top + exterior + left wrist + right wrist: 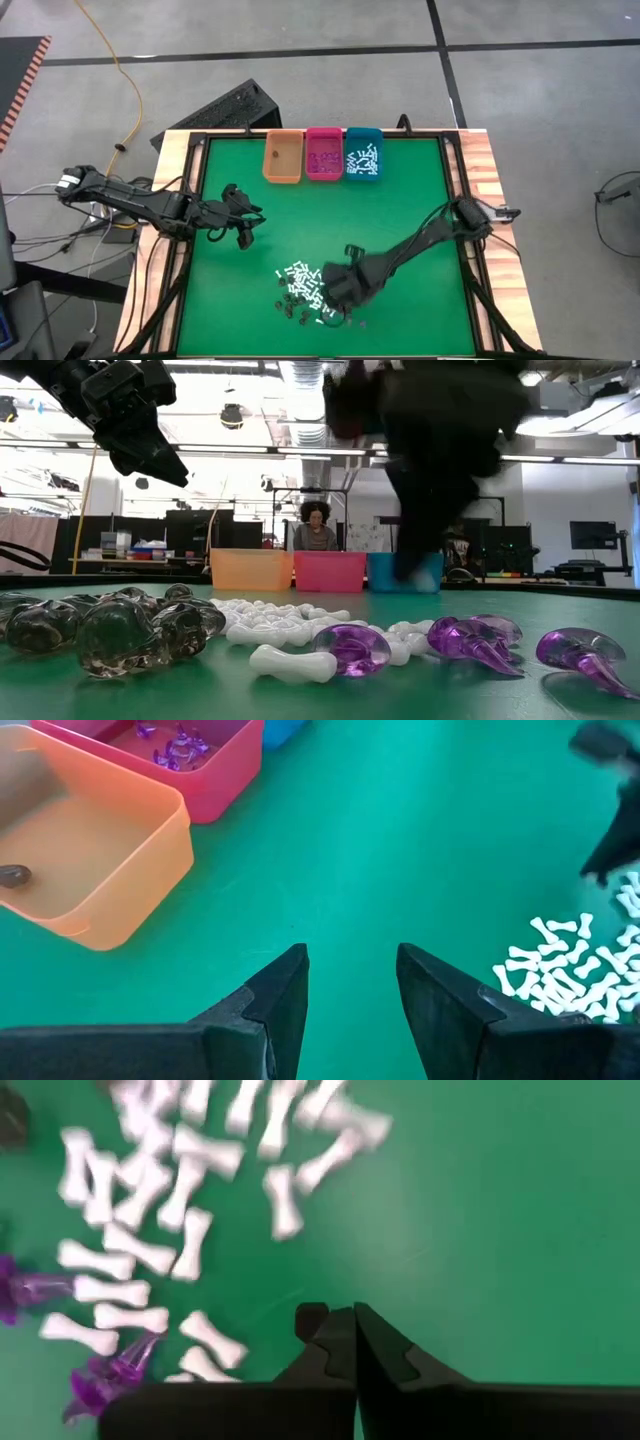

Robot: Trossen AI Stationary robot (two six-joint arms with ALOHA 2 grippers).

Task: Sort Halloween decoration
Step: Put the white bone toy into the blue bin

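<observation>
White bones [150,1230] and bins [282,157] bear no writing.
</observation>
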